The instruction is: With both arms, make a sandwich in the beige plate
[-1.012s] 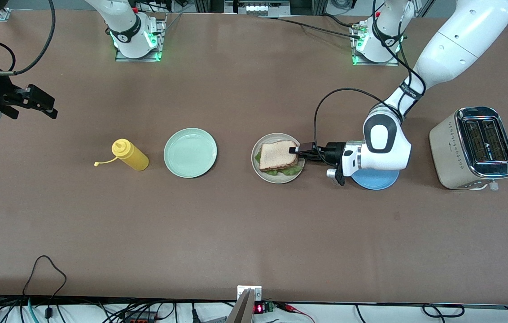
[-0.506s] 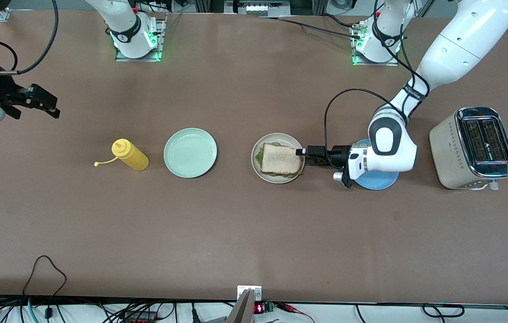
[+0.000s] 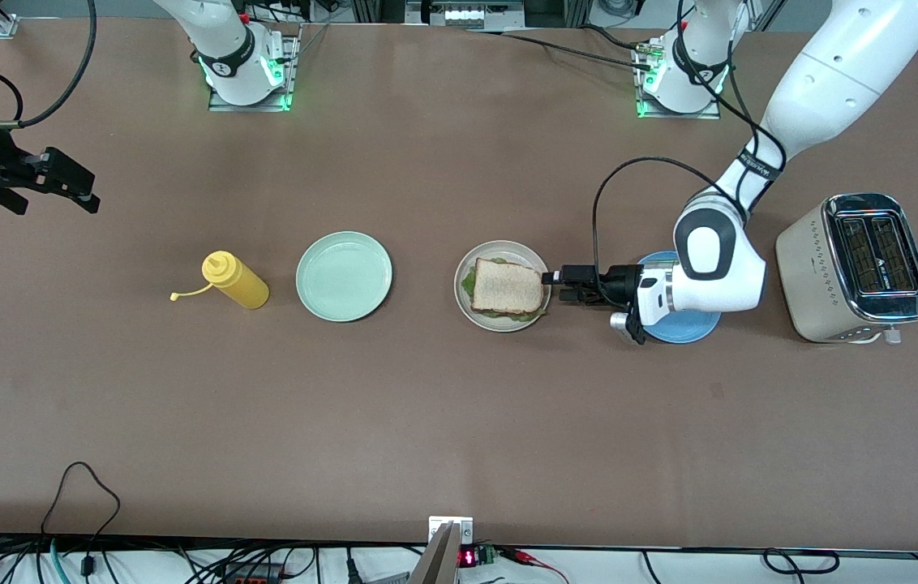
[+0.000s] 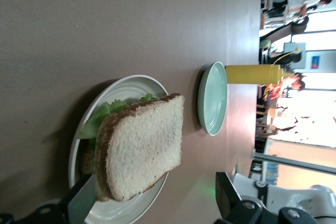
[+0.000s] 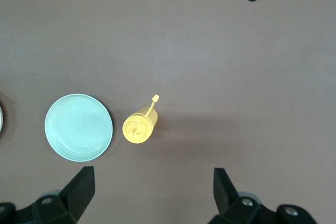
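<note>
Brown table [image 3: 426, 422]: sandwich [image 3: 507, 286] sits in beige plate [image 3: 465, 301], mint plate [image 3: 344, 276] at its 9 o'clock. Left gripper [image 3: 559, 285] just off plate's 3 o'clock rim, fingers spread wide, holding nothing. Right gripper [image 3: 62, 180] waits at the right arm's end of the table, fingers wide, empty, mustard bottle [image 5: 139, 127] below it.

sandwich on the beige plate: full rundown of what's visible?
The sandwich is assembled: a squarish light-brown top slice with darker crust, ruffled green lettuce poking out beneath, and a lower slice barely showing. It lies flat on the beige plate, between the mint-green and blue plates. The left gripper, open, is beside it and not gripping it.
</note>
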`<state>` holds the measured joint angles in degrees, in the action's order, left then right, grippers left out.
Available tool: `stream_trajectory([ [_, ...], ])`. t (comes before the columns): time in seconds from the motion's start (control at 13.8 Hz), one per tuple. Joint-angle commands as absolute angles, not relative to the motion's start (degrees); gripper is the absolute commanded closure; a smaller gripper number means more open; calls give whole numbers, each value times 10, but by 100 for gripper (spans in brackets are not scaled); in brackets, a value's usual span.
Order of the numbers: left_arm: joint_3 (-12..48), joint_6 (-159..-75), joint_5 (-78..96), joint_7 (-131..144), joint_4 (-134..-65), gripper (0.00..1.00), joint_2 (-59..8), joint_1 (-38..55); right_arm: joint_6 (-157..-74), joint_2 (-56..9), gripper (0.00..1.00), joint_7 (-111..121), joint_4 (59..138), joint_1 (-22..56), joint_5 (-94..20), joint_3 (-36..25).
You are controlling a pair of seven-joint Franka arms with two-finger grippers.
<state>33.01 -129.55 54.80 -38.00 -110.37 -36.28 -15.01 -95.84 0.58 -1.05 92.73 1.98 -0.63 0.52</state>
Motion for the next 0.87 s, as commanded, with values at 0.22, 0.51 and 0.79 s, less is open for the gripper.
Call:
stream_trajectory([
  [0.22,327,-1241,347,-212,-1090,0,-280,-155,-948,4,0,-5,910,31,1,7],
  [0.51,327,-1160,138,-117,-1043,0,-257,-156,-942,-2,0,-6,897,44,-6,6],
  [0.79,326,-1051,-4,-90,-973,0,-255,-156,-933,-4,0,-6,894,47,-3,6],
])
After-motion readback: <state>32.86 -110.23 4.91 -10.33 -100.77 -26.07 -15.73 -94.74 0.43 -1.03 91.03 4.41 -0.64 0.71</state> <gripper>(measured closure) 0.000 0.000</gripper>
